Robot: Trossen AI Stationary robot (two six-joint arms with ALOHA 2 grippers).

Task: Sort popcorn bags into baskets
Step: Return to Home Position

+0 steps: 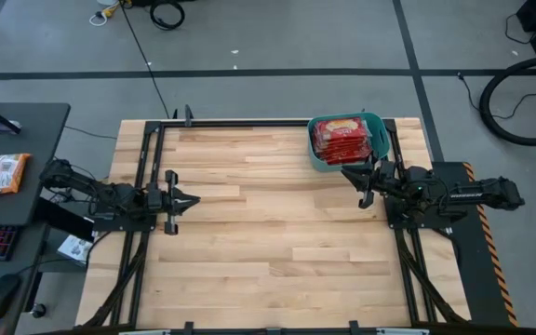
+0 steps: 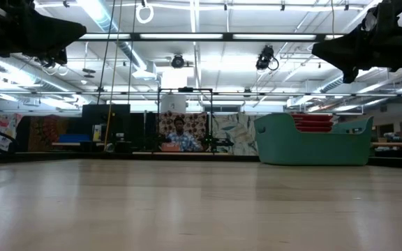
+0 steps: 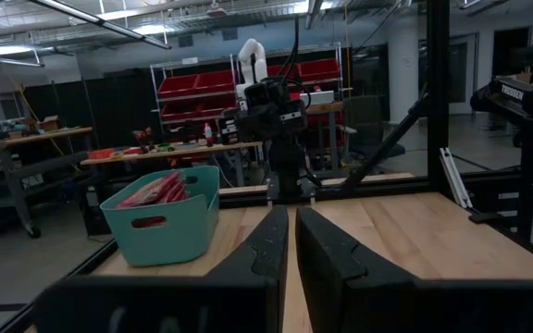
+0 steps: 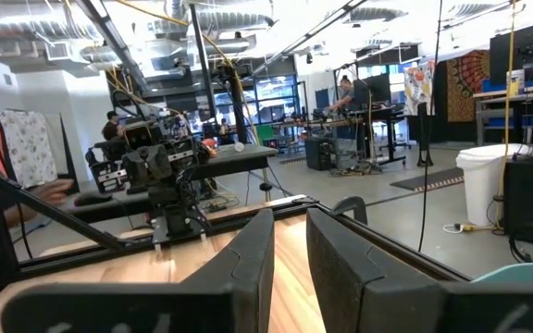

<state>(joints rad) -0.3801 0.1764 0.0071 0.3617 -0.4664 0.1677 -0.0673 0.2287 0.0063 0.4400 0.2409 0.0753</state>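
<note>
1. The popcorn bags (image 1: 342, 138) lie stacked flat in the teal tub (image 1: 316, 160), which sits at the far right corner of the counter (image 1: 277, 233). The top packets rise above the rim, as the low view shows. How many are in the stack cannot be counted.
2. No red packet shows anywhere on the bare wood, so the sorting looks done. What remains is most likely parking the arms.
3. The right hand (image 1: 354, 175) hangs just beside the tub's near edge, raised off the counter. Its fingers stand a narrow gap apart with nothing between them. That fits a hand that has no packet left to carry.
4. The left hand (image 1: 194, 199) is at the left side of the counter, well apart from the tub, pointing across towards the right arm. Its fingers are closed to a sliver and hold nothing. It appears to be waiting.
5. Both arms are raised and drawn in near their bases, which leaves the middle of the counter open.
6. The one thing to watch is the heaped top packet, which a careless swing of the right arm could catch.
</note>
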